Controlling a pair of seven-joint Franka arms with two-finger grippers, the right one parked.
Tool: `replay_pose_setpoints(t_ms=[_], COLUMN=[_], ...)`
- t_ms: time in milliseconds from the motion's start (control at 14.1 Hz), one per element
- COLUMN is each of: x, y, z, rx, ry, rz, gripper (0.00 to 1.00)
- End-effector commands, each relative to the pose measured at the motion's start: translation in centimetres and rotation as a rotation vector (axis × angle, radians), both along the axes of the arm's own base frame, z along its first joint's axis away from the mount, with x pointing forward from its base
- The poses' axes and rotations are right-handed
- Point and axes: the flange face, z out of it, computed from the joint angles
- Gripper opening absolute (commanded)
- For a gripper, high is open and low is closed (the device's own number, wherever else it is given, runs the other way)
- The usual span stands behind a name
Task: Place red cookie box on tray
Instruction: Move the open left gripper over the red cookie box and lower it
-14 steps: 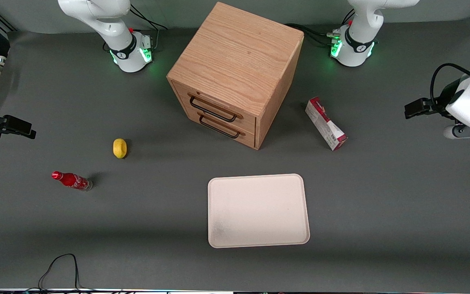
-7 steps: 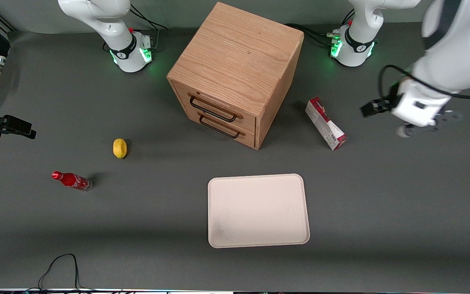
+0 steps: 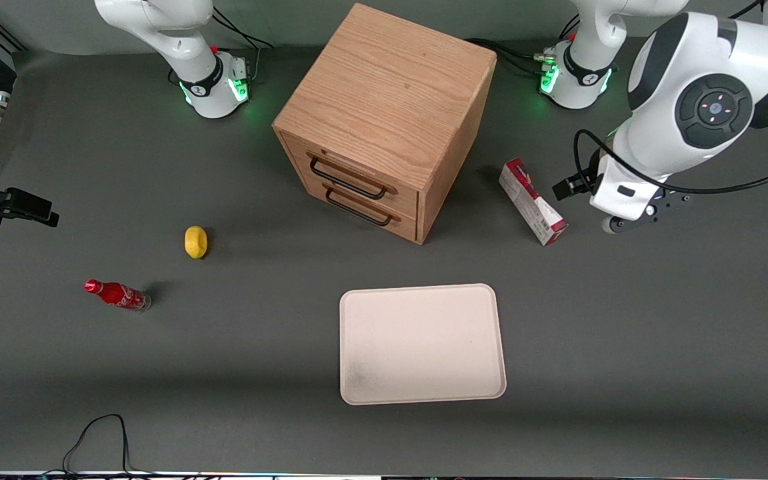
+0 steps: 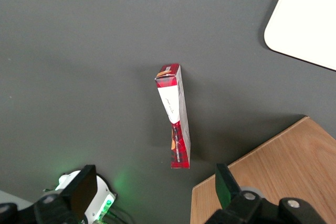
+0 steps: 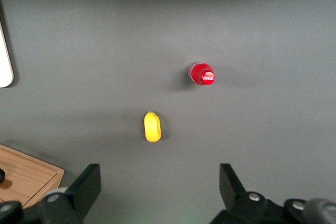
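White Coca-Cola script runs along the red soda bottle (image 3: 117,295) standing on the desk (image 3: 624,347), and shows again on its cap in the right wrist view (image 5: 202,74). Printing on the red cookie box (image 3: 533,211) (image 4: 175,114) is too small to read. No other lettering is legible.

Even overhead light, soft shadows
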Motion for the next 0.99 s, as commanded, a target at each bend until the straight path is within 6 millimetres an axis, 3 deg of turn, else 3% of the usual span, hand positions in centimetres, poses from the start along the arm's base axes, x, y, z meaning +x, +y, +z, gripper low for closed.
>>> replay_pose_setpoints(t_ms=[0, 142, 426, 639, 923], x=[-4.6, -6.3, -6.8, -7.4, -9.9], y=[0.8, 0.8, 1.1, 1.4, 1.5], z=[-2.7, -5.8, -10.6, -13.3, -17.3], rx=[-0.027, -0.026, -0.015, -0.012, 0.0], ry=[-0.075, -0.096, -0.087, -0.088, -0.115], rz=[0.091, 0.104, 0.145, 0.155, 0.224], gripper=[1.0, 1.0, 1.0, 1.0, 1.0])
